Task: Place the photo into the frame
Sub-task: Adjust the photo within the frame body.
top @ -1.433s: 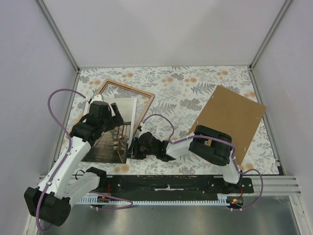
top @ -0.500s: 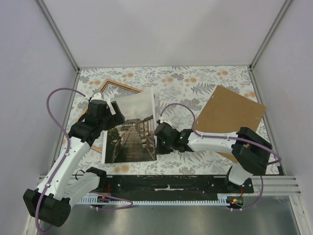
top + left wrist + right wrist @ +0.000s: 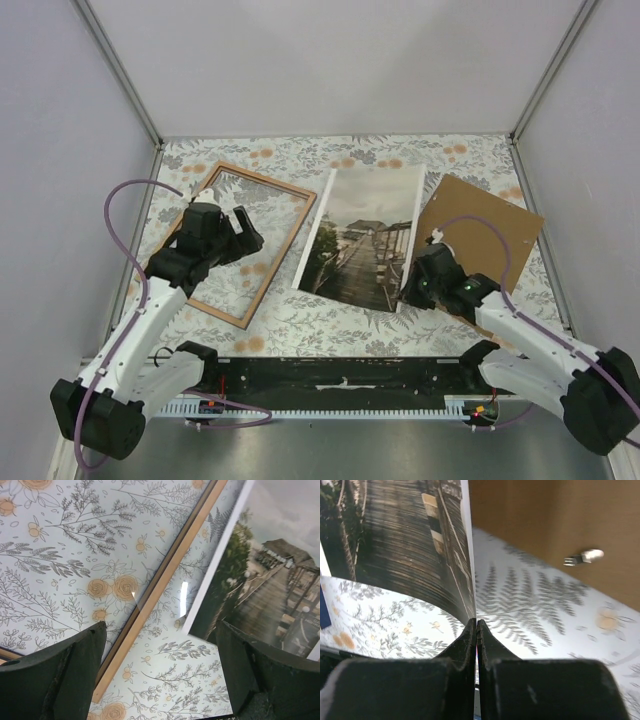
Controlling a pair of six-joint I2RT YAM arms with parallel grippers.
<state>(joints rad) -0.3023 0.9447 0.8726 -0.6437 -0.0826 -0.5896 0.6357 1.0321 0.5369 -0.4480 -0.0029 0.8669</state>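
The photo (image 3: 362, 238), a pier print facing up, lies in the middle of the table, held by its near right corner and bowed there. My right gripper (image 3: 413, 283) is shut on that corner; in the right wrist view the print (image 3: 405, 545) curls up out of the closed fingertips (image 3: 476, 626). The frame (image 3: 243, 240), light wood rim up, lies at the left with the patterned cloth showing through it. My left gripper (image 3: 240, 228) is open and empty above the frame's right side; its wrist view shows the rim (image 3: 165, 585) and the photo's corner (image 3: 260, 580).
A flat brown backing board (image 3: 478, 238) lies at the right, just behind my right gripper, with a small metal clip (image 3: 582, 557) on it. Floral cloth (image 3: 370, 170) covers the table. Grey walls enclose the left, right and back.
My right gripper has carried the photo to the right, off the frame to the table's middle. The frame is now uncovered. My left gripper is still open and stays over the frame.
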